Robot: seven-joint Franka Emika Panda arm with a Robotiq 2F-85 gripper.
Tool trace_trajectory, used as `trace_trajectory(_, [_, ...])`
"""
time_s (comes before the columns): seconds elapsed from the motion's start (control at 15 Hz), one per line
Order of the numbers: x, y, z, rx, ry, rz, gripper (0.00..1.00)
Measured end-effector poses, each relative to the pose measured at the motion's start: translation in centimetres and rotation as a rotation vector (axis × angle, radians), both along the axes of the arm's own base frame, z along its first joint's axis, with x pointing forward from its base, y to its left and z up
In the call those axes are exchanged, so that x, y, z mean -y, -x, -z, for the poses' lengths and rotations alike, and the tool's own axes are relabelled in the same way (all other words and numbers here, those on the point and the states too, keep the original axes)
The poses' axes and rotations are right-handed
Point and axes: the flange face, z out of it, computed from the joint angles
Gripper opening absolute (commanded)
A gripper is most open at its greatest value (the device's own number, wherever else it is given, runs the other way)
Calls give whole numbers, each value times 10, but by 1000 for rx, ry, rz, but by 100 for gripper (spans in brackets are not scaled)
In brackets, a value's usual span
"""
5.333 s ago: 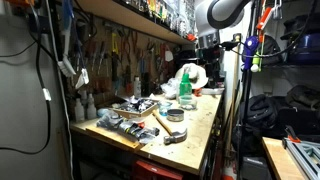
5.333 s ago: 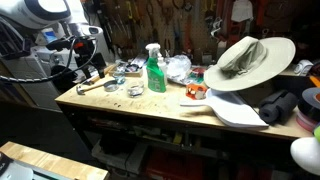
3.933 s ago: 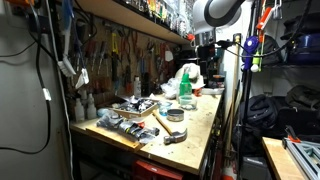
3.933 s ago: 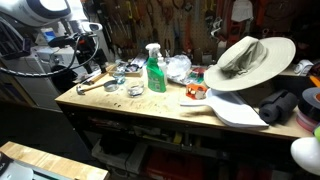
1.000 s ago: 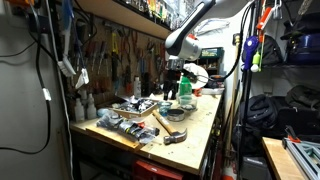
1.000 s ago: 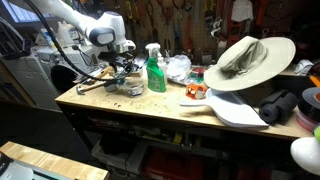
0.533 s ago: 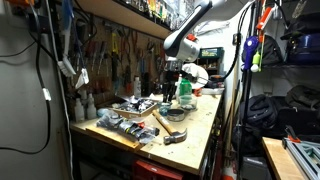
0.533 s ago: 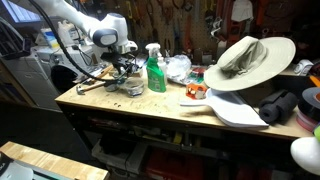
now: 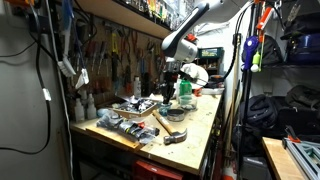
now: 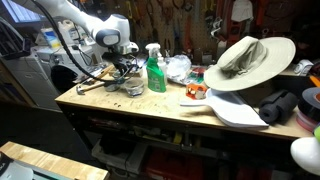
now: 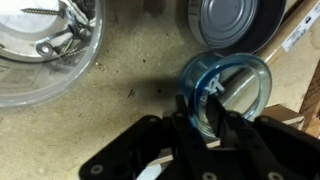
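Observation:
In the wrist view a clear blue plastic cup (image 11: 228, 82) stands on the wooden bench top (image 11: 120, 115). My gripper (image 11: 203, 112) is right over its near rim. One finger is outside the cup wall and the other inside, drawn close together with the wall between them. In both exterior views the arm reaches down over the bench, with the gripper (image 9: 172, 90) (image 10: 126, 80) low among the small items next to a green spray bottle (image 10: 155, 68). The cup itself is small but can be made out in the first of them.
A glass bowl of screws (image 11: 45, 45) and a grey round tin (image 11: 235, 22) lie close to the cup. On the bench are a hammer (image 9: 165, 124), a white bag (image 9: 193, 73), a wide-brimmed hat (image 10: 245, 58) and tools on the wall behind.
The arm has moved across and down to the spot near the spray bottle. The jaws have closed in from wide open towards the cup's wall.

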Motion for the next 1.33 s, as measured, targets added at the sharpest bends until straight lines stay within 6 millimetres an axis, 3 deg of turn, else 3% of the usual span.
trace_trajectory(0.07, [0, -1, 2, -8, -6, -4, 19])
trace_trajectory(0.33, [-1, -4, 4, -19, -38, -33, 2])
trace_trajectory(0.47, [1, -4, 2, -10, -59, -48, 8])
trace_trajectory(0.8, [10, -1, -10, 31, -88, -93, 8])
trace_trajectory(1.07, [13, 5, -31, 67, -77, -152, 8])
trace_trajectory(1.33, [4, 19, -54, 98, -10, -218, 8])
